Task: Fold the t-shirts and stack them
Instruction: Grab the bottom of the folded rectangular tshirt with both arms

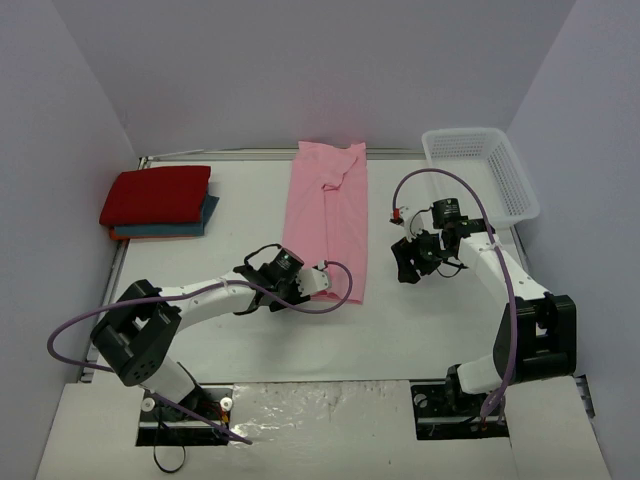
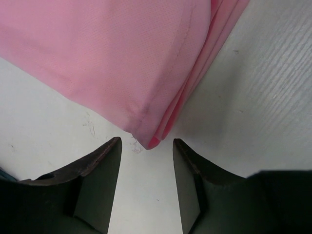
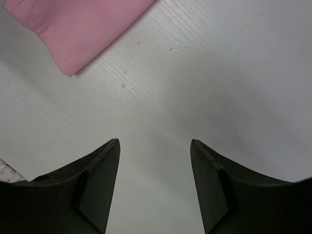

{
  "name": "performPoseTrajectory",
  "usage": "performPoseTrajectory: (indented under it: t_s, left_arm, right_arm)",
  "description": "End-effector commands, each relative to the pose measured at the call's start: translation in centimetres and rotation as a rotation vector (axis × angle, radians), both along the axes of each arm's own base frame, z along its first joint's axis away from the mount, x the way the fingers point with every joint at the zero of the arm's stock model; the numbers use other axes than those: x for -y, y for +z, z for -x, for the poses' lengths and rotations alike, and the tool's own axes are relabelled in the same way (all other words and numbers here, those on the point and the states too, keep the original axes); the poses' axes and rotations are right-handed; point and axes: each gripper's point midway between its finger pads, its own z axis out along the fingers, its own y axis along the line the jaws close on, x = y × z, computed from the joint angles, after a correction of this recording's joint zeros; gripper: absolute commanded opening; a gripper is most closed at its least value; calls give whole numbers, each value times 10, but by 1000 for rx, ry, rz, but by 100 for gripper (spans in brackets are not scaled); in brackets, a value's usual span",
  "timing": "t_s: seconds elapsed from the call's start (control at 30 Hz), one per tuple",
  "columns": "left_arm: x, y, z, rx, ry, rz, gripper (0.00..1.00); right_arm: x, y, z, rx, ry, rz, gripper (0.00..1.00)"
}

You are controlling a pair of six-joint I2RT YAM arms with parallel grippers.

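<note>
Pink shirt (image 1: 327,215), red shirt (image 1: 155,195), teal shirt, orange shirt: four.

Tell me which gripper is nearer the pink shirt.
Left. The left gripper is at the near corner of the pink shirt, jaws open at its tip; the right gripper hangs over the table off its right edge, not touching.

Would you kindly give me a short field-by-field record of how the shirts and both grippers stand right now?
pink shirt: long folded strip, mid-table, not stacked
red shirt: folded, lying on the teal shirt, orange shirt under the teal one, far left
basket: far right corner
left gripper: open, near left corner of the pink shirt at its fingertips, not gripped
right gripper: open, holding nothing, over the table right of the pink shirt
</note>
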Motion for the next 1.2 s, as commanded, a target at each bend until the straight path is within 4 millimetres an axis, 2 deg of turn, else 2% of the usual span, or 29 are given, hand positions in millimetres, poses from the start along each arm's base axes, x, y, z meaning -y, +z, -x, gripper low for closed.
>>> performPoseTrajectory:
  t_s: [0.0, 0.13, 0.2, 0.23, 0.27, 0.37, 0.43, 0.57, 0.8, 0.9, 0.93, 1.0, 1.03, 1.07, 1.13, 1.17]
  left_arm:
    - [5, 5, -7, 31, 8, 21, 45]
    - [5, 1, -7, 25, 9, 14, 44]
    - [5, 0, -9, 30, 15, 13, 40]
    - [3, -2, -9, 31, 17, 6, 36]
    - [3, -3, -9, 31, 19, 2, 27]
    - [1, -10, -11, 24, 31, -11, 10]
    - [-1, -16, -12, 9, 40, -21, 3]
    - [0, -14, -11, -9, 39, -9, 2]
    - [7, 7, -5, -93, 14, 79, 2]
    - [1, 9, -1, -158, 12, 88, 2]
    - [7, 15, 0, -184, -9, 123, 2]
    - [-1, 18, 2, -246, 2, 141, 2]
    - [5, 26, 2, -275, -15, 190, 2]
    - [-3, 28, 2, -308, 7, 201, 2]
    - [0, 36, -1, -345, 2, 249, 2]
    - [-5, 36, 1, -380, 16, 252, 2]
  right_arm:
    - [-1, 9, -5, 5, -8, -9, 56]
    - [-1, 8, -5, 1, -8, -9, 56]
    - [-1, 8, -5, 0, -8, -8, 56]
    - [-1, 7, -5, -1, -9, -7, 56]
    - [-1, 8, -5, 2, -7, -8, 56]
    - [-1, 7, -5, -1, -8, -5, 56]
    - [-1, 7, -5, -3, -10, -4, 56]
    - [-1, 8, -4, -3, -9, -7, 56]
    - [-3, 11, -6, -1, 6, -5, 56]
    - [-5, 14, -3, -12, 32, 0, 56]
    - [-9, 17, -3, -2, 57, -5, 56]
    - [-13, 21, 1, 15, 93, -11, 56]
    - [-19, 21, 4, 25, 135, -10, 56]
    - [-22, 22, 5, 34, 154, -9, 56]
    - [-29, 21, 7, 47, 206, -4, 57]
    - [-31, 21, 7, 51, 221, -3, 57]
